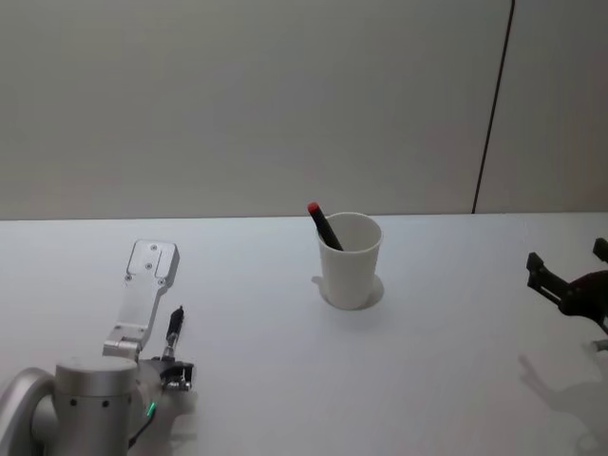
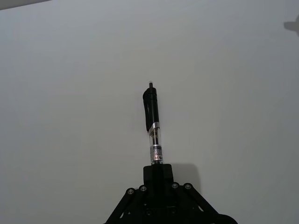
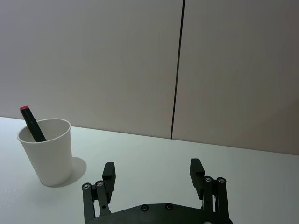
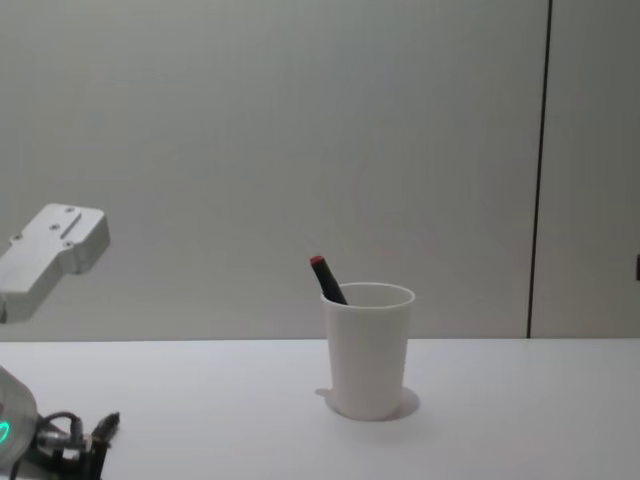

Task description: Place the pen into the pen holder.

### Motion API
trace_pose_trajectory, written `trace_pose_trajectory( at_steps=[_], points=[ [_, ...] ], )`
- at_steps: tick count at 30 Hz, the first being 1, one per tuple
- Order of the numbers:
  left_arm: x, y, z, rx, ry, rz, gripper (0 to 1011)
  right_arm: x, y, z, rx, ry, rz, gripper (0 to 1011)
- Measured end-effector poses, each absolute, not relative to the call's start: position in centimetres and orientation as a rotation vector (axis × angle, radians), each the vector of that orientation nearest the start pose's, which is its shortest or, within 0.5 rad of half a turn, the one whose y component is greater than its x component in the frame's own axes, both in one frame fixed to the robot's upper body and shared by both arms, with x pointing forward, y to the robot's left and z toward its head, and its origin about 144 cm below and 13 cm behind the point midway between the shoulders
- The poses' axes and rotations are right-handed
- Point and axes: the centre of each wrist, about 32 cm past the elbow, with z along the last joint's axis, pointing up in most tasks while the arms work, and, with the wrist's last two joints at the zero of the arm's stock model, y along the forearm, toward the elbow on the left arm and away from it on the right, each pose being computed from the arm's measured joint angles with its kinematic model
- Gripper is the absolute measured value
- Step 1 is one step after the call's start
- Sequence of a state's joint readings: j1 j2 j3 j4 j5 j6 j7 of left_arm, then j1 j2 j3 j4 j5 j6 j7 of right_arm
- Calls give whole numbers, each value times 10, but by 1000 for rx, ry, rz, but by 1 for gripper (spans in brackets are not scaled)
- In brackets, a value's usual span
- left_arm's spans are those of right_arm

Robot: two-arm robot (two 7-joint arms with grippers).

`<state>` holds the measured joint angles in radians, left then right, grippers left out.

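A black pen [image 2: 152, 122] with a clear barrel sticks out of my left gripper [image 2: 157, 169], which is shut on its lower end just above the white table. In the head view this pen [image 1: 176, 328] and the left gripper [image 1: 173, 365] are near the front left. The pen holder [image 1: 350, 261], a white paper cup, stands upright at the table's middle, well to the right of and beyond the held pen. My right gripper [image 3: 153, 171] hovers open and holds nothing, right of the pen holder [image 3: 46, 151].
A dark marker with a red end [image 1: 323, 226] leans inside the cup, also seen as the marker [image 4: 326, 278] from the chest. The white table [image 1: 285, 380] runs back to a plain wall with a dark vertical seam [image 1: 492, 114].
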<state>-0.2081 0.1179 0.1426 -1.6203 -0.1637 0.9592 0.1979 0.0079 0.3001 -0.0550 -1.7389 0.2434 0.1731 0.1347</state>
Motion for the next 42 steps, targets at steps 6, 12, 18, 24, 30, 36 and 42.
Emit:
trace_pose_trajectory(
  at_steps=[6,12,18,24,30,36,42],
  points=[
    [508,219,1223,620,452,1533,129,458,-283,1202,-62,-28,-1343,1001],
    [508,222,1226,596,433,1532,129,458,-283,1202,-62,-28,-1343,1001],
    [508,225,1230,567,401,1520,129,458,-283,1202,-62,-28,-1343,1001],
    [507,229,1235,527,344,1491,129,458,-283,1202,-62,-28,-1343,1001],
    [507,231,1238,490,274,1453,129,458,-283,1202,-62,-28,-1343,1001],
    [506,235,1241,432,173,1392,129,458,-283,1202,-62,-28,-1343,1002],
    [505,237,1242,380,94,1340,129,458,-283,1202,-62,-28,-1343,1001]
  ],
)
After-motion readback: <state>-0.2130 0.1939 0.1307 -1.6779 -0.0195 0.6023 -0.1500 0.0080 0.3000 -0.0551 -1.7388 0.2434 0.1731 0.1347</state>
